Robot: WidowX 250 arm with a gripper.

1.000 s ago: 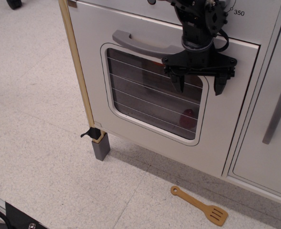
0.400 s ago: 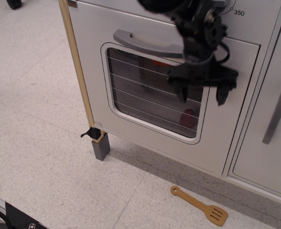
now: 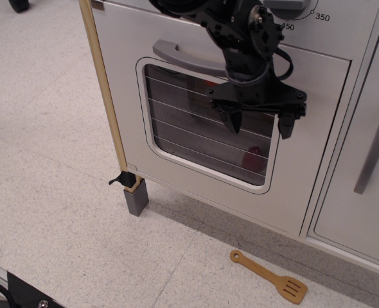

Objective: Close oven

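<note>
The white oven door [image 3: 196,186] with its rounded wire-lined window [image 3: 189,131] and grey curved handle [image 3: 183,56] lies flush with the cabinet front. My black gripper [image 3: 260,123] hangs in front of the window's upper right corner, below the handle's right end. Its two fingers [image 3: 235,119] point down, spread apart, with nothing between them. A red object [image 3: 255,157] shows dimly behind the window.
A plain white cabinet door with a vertical grey bar handle [image 3: 374,152] stands to the right. A wooden spatula [image 3: 270,276] lies on the speckled floor in front. A grey cabinet foot [image 3: 136,196] and a wooden side post [image 3: 106,96] are at the left.
My gripper has shifted slightly left and the arm has swung in from the upper left. The oven door's left edge has not moved; the fingers stay spread.
</note>
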